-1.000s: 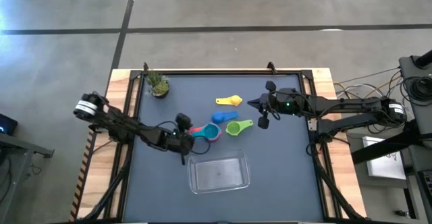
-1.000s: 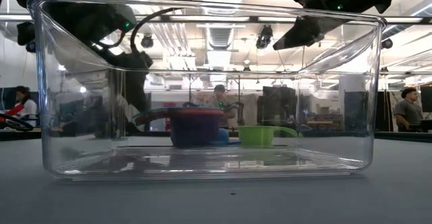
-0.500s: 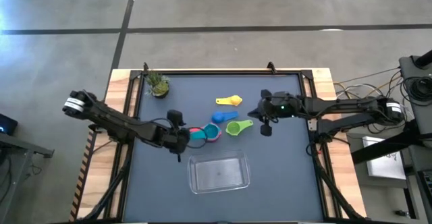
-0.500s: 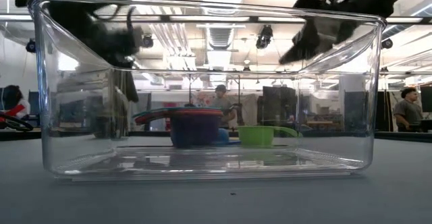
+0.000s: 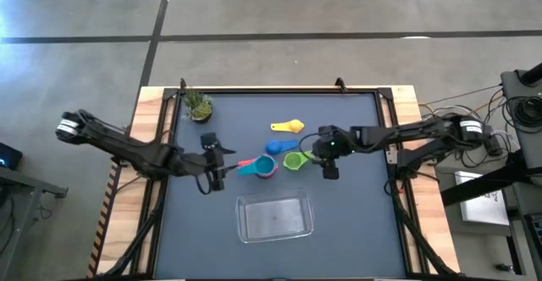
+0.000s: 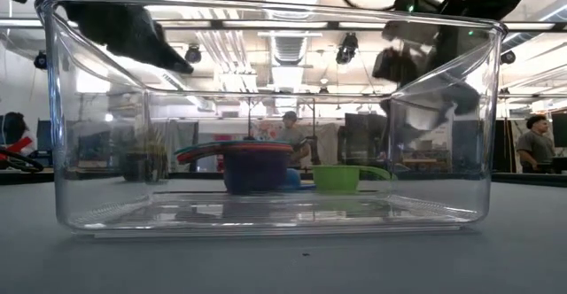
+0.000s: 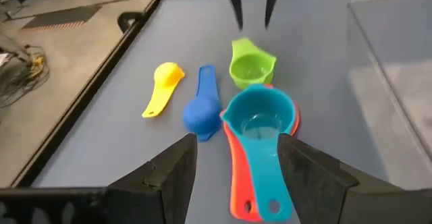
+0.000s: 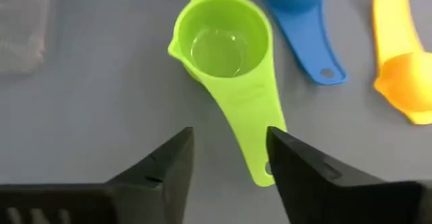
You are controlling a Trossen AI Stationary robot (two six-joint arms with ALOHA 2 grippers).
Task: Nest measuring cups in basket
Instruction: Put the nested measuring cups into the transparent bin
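My right gripper (image 8: 226,156) hangs with its fingers spread either side of the green cup's (image 8: 219,45) handle, grasping nothing. My left gripper (image 7: 236,160) is likewise released, raised well above and back from the handles of the teal cup (image 7: 258,116) stacked on a red one. All visible cups lie on the bench (image 5: 356,222) just behind the clear basket (image 5: 274,217), which holds none. I judge the thin green handle could pivot or slide away if I pinch off-centre. The blue cup (image 8: 300,8) and yellow cup (image 8: 401,72) sit near; purple and orange I can't make out
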